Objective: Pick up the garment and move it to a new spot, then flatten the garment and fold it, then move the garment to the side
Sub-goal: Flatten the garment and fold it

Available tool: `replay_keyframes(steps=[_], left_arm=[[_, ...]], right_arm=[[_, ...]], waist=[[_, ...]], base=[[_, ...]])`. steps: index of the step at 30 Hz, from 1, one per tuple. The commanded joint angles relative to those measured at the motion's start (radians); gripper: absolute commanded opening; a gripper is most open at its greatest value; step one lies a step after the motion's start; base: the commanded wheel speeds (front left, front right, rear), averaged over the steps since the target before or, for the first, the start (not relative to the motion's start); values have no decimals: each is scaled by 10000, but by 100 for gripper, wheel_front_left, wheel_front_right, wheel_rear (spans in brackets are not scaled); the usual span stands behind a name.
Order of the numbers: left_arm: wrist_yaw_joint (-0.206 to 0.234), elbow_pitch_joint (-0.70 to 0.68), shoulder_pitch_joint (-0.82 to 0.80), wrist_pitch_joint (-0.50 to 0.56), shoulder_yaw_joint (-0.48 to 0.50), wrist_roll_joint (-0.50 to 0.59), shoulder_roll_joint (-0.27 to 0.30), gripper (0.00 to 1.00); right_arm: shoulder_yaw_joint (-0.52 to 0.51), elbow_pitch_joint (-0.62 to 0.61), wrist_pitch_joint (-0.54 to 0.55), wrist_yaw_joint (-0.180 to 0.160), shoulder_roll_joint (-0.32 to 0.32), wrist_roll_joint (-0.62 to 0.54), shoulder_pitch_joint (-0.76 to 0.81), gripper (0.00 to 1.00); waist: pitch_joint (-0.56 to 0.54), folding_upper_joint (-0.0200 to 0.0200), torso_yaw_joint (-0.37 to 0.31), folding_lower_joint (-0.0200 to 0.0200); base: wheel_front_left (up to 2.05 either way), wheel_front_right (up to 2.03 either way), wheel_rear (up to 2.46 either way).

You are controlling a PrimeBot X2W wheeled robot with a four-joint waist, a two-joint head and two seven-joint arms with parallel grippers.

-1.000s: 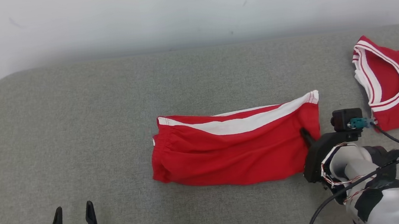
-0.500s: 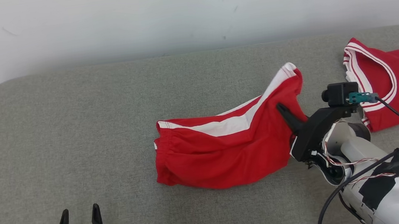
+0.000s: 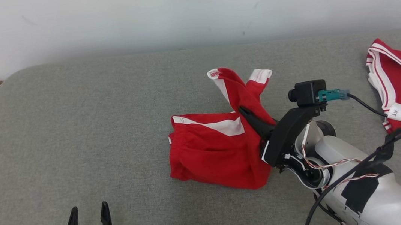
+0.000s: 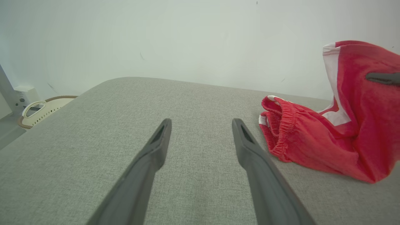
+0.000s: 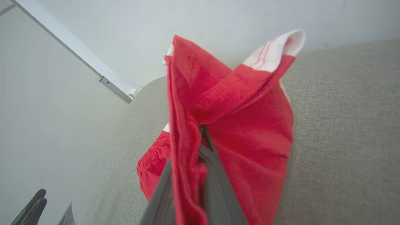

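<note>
Your right gripper (image 3: pixel 244 111) has its fingers pinched tight on one end of the red shorts (image 3: pixel 209 153) and holds that end up in the air. The other end lies in the middle of the grey cushion (image 3: pixel 110 119). Your right arm reaches in from the lower right. Your left gripper (image 3: pixel 88 208) has its fingers spread wide, with nothing in them, low over the cushion.
</note>
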Motion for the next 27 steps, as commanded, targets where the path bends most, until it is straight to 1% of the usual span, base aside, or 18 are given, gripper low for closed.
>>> replay_keyframes(steps=[1,10,18,22,27], left_arm=[[-19,19,-89,-38,-12,-54,5,100],[53,160,-396,-38,-385,-309,5,100],[61,269,-608,-38,-624,-408,5,100],[76,307,-721,-38,-746,-465,5,100],[59,372,-788,-38,-755,-506,5,100]], right_arm=[[20,12,-45,3,63,111,-105,0],[508,790,-25,3,821,465,-488,0],[628,1951,-111,3,1464,818,-831,0],[787,2550,-197,3,1702,840,-999,0],[1043,2815,-513,3,1839,924,-1073,0]], waist=[[61,-1,83,0],[291,-1,491,0],[501,-1,742,0],[584,-1,893,0],[632,-1,1022,0]], base=[[0,0,0],[0,0,0],[0,0,0],[0,0,0],[0,0,0]])
